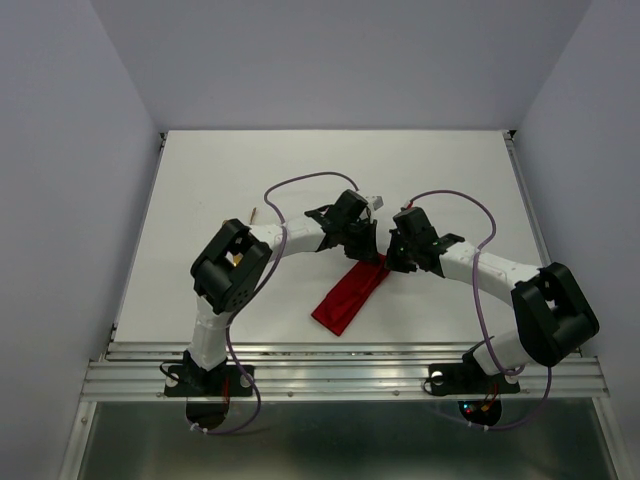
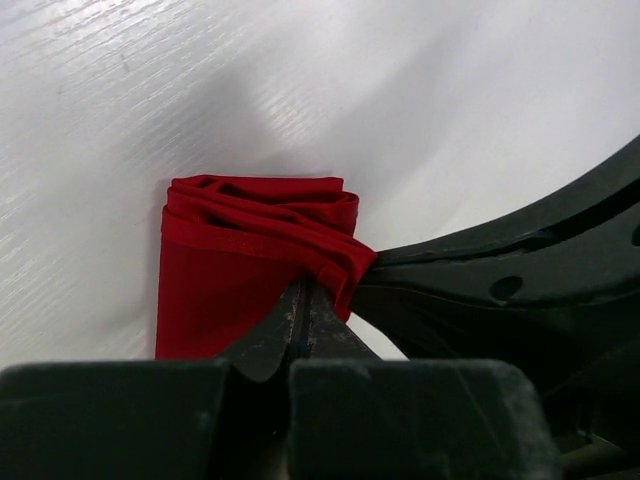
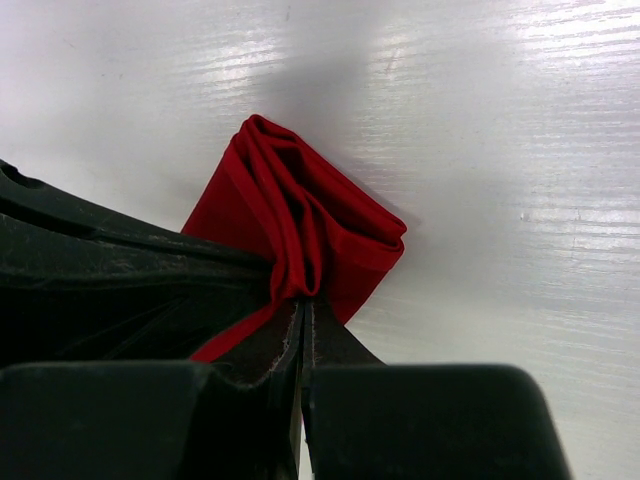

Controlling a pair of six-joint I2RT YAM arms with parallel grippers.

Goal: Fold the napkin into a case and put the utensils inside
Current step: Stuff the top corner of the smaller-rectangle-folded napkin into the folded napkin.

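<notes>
The red napkin [image 1: 348, 296] lies folded into a narrow strip on the white table [image 1: 450, 180], running from near centre toward the far right. Both grippers meet at its far end. My left gripper [image 1: 366, 252] is shut on a top fold at the strip's corner [image 2: 304, 290]; the layered cloth [image 2: 230, 270] bunches just beyond the tips. My right gripper [image 1: 393, 259] is shut on a gathered pleat of the same end [image 3: 305, 302], with red folds [image 3: 310, 215] rising ahead of it. A slim gold utensil tip [image 1: 255, 213] pokes out behind the left arm; the rest of the utensils is mostly hidden.
The left arm's elbow [image 1: 232, 268] and the right arm's elbow [image 1: 552, 312] stand over the near part of the table. Purple cables [image 1: 300, 183] loop above both wrists. In each wrist view the other gripper's black body [image 2: 520, 290] crowds one side.
</notes>
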